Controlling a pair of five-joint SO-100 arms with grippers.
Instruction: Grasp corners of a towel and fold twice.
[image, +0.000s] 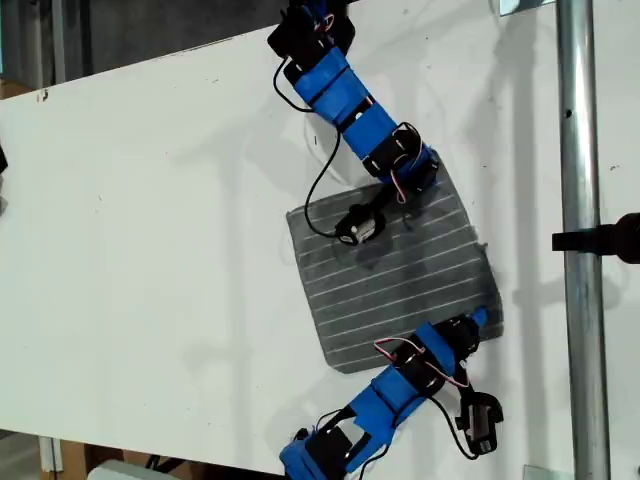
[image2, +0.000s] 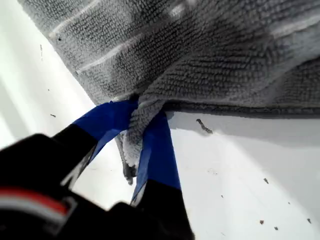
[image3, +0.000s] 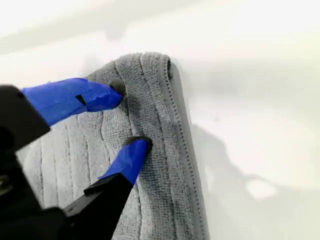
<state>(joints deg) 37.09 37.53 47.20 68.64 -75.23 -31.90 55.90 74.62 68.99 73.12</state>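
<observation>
The first hand (image2: 142, 132) is closed on one corner (image2: 134, 137) of the towel (image: 395, 270); the second hand (image3: 127, 117) is half open, pressed onto another corner (image3: 147, 65). The towel is spread on the table (image: 150, 250). The first fold seems not started; closing, then lifting together, is probably needed.

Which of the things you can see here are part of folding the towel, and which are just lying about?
Part of the job: the towel; one corner, pinched in the jaws of my first gripper; another corner, under the open jaws of my second gripper; the white table beneath.
Just about: the metal pole at the exterior view's right; the black clamp on it.
</observation>
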